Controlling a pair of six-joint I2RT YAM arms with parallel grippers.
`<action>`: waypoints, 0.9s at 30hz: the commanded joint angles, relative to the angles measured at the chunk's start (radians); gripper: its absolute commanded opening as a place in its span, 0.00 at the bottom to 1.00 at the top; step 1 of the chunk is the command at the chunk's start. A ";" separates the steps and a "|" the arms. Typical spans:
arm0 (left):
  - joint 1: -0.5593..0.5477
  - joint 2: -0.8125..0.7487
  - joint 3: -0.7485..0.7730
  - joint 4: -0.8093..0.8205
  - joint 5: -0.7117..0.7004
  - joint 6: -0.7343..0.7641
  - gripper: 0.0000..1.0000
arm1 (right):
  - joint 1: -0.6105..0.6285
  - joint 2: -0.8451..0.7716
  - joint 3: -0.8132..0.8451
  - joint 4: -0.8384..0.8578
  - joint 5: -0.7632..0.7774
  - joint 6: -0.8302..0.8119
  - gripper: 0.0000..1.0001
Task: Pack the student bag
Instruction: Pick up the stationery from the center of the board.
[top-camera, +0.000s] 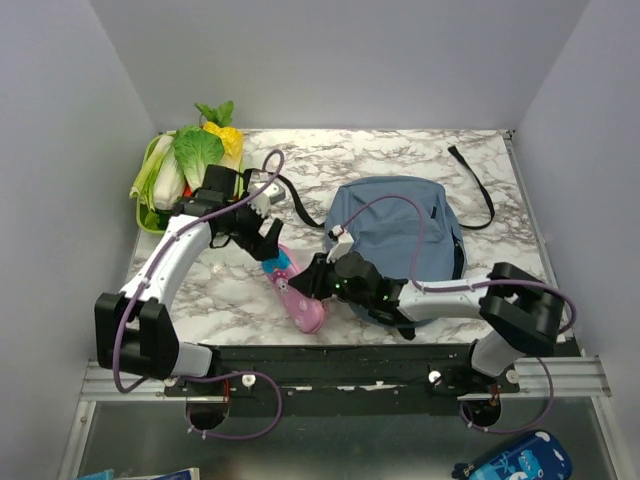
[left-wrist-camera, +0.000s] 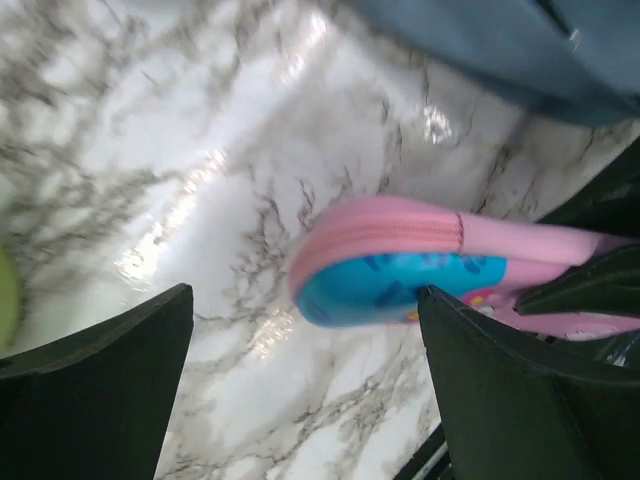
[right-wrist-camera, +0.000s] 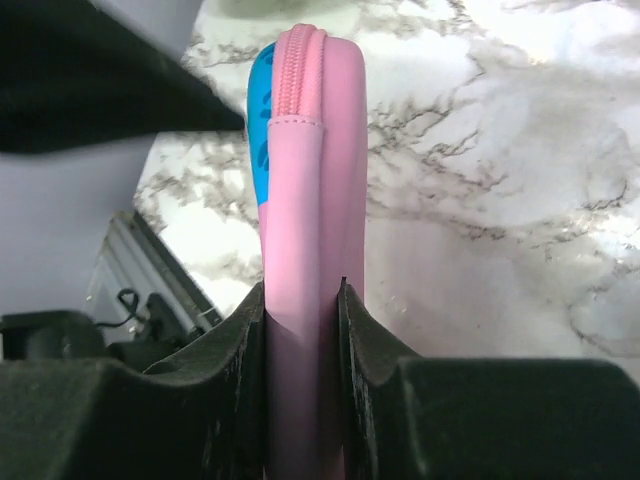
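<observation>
– Grip check: right gripper (right-wrist-camera: 303, 300) was pinching the pink pencil case (right-wrist-camera: 305, 180) edge-on; left gripper (left-wrist-camera: 300, 340) stood open near its far end.
– Blue backpack (top-camera: 400, 225) lay just to the right. Advised a level lift; the backpack's opening wasn't discernible.

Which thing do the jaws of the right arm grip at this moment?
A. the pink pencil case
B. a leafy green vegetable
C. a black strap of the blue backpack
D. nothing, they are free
A: in the right wrist view, the right jaws stand pressed against both sides of the pink pencil case, which rises up between them.
</observation>
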 joint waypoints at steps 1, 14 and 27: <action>0.028 -0.070 0.134 -0.024 0.091 0.026 0.99 | 0.046 -0.147 -0.029 -0.050 -0.035 -0.043 0.15; -0.373 -0.133 0.107 0.062 0.122 0.006 0.99 | 0.051 -1.058 0.118 -1.077 0.542 -0.104 0.10; -0.782 0.145 0.193 0.269 -0.041 0.035 0.99 | 0.051 -1.164 0.367 -1.631 0.824 0.107 0.06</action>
